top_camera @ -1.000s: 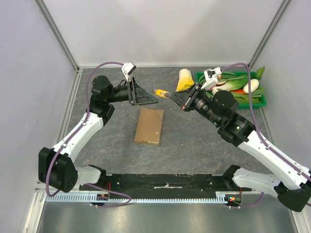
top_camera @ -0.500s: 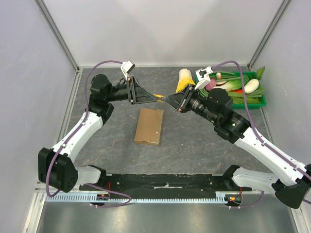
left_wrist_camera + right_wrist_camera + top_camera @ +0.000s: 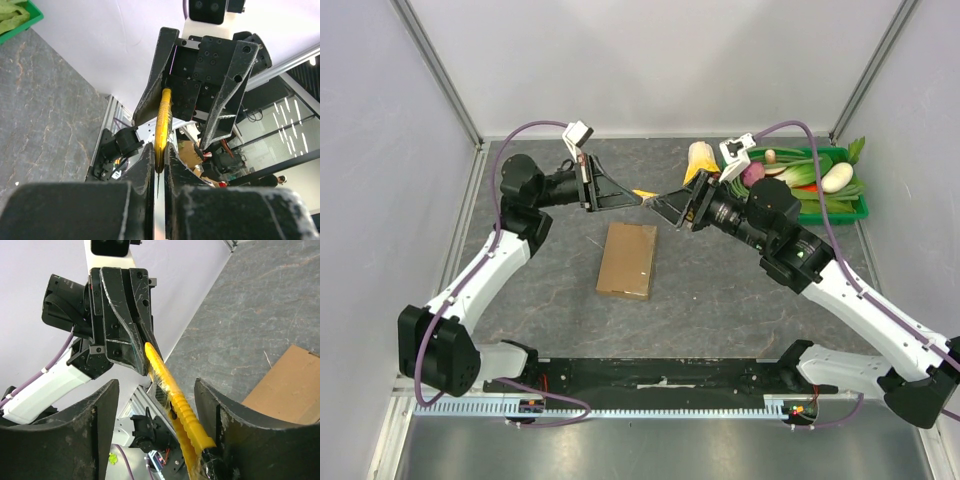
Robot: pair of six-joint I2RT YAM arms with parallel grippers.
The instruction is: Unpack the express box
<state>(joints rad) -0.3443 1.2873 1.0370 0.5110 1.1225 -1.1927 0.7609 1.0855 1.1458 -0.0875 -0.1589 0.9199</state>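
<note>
1. express box (image 3: 627, 260): lies flat on the table (image 3: 720, 290) with its lid down. Nothing touches it.
2. left gripper (image 3: 640, 199): in the air just past the box's far end, pointing right. Its fingers (image 3: 148, 165) are pinched narrow on one end of a yellow utility knife (image 3: 162, 120).
3. right gripper (image 3: 667, 208): also past the box's far end, a bit right of it, facing the left gripper nose to nose. Its fingers (image 3: 102, 410) are spread wide with the knife running between them. There is a gap on both sides at the tips. Can't tell whether there's contact deeper in, near the knife's rear end.
4. The knife bridges the two grippers above the table, beyond the box.
5. green tray (image 3: 832, 210) with vegetables: well right of the box, at the far side of the table.
</note>
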